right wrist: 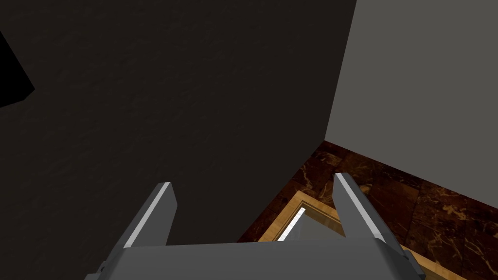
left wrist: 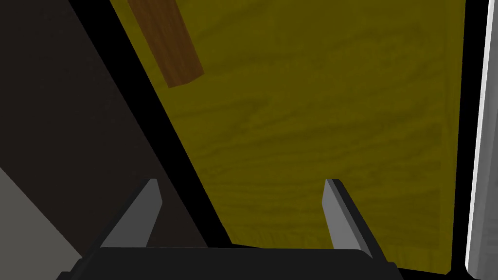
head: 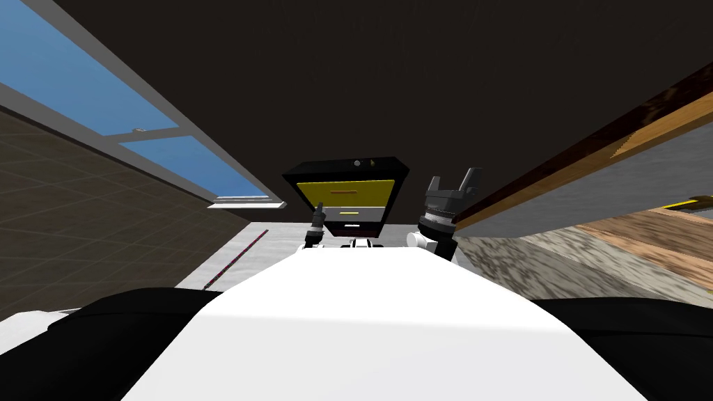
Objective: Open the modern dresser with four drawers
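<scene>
The dresser [head: 346,197] stands straight ahead against a dark wall: a black frame, a yellow top drawer [head: 345,191] with a brown bar handle, a grey drawer [head: 349,213] under it and darker ones below. My left gripper [head: 319,209] is at the dresser's left edge. In its wrist view the left gripper [left wrist: 240,204] is open and holds nothing, close to the yellow drawer front [left wrist: 316,136]. The black frame edge [left wrist: 146,112] runs between its fingers. The brown handle [left wrist: 168,43] lies well beyond the fingertips. My right gripper [head: 456,182] is raised beside the dresser's right side, open [right wrist: 253,204] and holding nothing.
A window [head: 104,97] runs along the left wall. A long wood-framed glass panel runs along the right wall. Pale grey floor [head: 278,240] lies in front of the dresser.
</scene>
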Controlling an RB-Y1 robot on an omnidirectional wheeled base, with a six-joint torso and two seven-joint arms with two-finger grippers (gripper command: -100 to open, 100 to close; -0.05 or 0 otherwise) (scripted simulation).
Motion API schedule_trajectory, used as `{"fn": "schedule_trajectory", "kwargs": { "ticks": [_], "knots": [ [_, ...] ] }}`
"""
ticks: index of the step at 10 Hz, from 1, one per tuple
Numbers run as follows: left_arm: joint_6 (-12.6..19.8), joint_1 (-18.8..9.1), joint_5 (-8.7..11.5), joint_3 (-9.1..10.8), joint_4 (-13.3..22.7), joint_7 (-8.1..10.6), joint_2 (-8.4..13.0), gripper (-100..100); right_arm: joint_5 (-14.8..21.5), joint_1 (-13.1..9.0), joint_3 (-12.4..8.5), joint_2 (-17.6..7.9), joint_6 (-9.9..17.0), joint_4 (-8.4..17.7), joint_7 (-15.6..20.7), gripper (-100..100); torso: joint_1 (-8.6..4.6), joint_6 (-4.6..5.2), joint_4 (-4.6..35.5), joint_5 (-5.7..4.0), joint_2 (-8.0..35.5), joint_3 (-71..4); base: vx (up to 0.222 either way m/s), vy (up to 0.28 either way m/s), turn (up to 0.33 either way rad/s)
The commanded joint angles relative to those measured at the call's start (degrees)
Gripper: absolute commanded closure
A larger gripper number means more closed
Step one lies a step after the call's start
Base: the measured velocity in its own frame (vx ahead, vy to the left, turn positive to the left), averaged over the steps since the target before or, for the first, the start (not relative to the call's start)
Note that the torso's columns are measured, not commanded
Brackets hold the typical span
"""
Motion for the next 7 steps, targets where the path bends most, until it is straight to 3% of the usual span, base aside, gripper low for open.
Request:
{"fn": "schedule_trajectory", "kwargs": {
  "ticks": [1, 7],
  "knots": [
    [-2.4, -0.5, 0.1, 0.0, 4.8, -0.39, -0.1, -100, 0.0, 0.0, 0.0, 0.0, 0.0, 0.0, 0.0, 0, -0.01, 0.0, 0.0, 0.0, 0.0, 0.0, 0.03, -0.01, -0.016],
    [-6.8, -2.1, 0.1, -0.21, 14.5, -1.41, -0.5, -100, 0.0, 0.0, 0.0, 0.0, 0.0, 0.0, 0.0, 0, -0.01, 0.0, 0.0, 0.0, 0.0, 0.0, 0.027, -0.006, -0.016]
  ]
}}
